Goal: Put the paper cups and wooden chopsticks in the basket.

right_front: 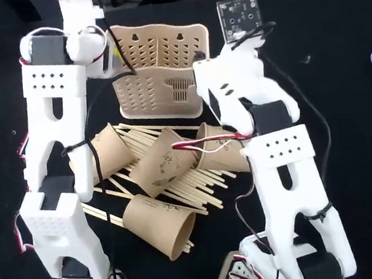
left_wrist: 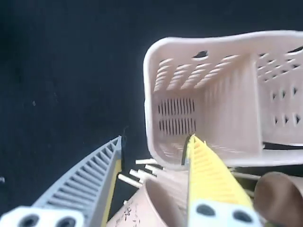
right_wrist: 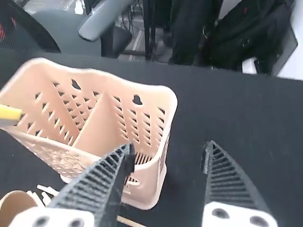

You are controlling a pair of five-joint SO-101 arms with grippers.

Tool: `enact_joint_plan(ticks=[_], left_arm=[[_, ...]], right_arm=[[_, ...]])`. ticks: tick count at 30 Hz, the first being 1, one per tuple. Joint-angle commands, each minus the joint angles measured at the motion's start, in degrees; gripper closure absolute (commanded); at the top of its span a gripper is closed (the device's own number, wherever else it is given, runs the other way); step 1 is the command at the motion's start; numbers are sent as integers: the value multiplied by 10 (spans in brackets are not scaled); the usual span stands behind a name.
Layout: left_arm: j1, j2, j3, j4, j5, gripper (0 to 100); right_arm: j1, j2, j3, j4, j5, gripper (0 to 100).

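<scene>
Hovering by basket (right_front: 159, 63), left gripper (left_wrist: 154, 139) and right gripper (right_wrist: 168, 145) jaws apart, cup (right_front: 159, 165) print unreadable

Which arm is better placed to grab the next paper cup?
Left. The left pincer, open, hangs over the basket's edge, nearer the paper cups. The right pincer, also open, is over the basket's corner, not over a cup.

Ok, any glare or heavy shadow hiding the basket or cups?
High view: even light, no glare on the basket or cups; the black table swallows shadows. Left wrist view: basket interior well lit. Right wrist view: bright room behind, basket walls evenly lit.
</scene>
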State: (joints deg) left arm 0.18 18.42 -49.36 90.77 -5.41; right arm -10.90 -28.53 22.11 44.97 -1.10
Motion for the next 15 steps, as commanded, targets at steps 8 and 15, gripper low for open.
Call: enact_joint_plan(ticks=[8, 15], left_arm=[[2, -11, -201, 98, -3, 776], [-58, -66, -148, 103, -4, 777]], right_arm=[[1, -28, -68, 84, 5, 758], [13, -68, -93, 222, 6, 758]])
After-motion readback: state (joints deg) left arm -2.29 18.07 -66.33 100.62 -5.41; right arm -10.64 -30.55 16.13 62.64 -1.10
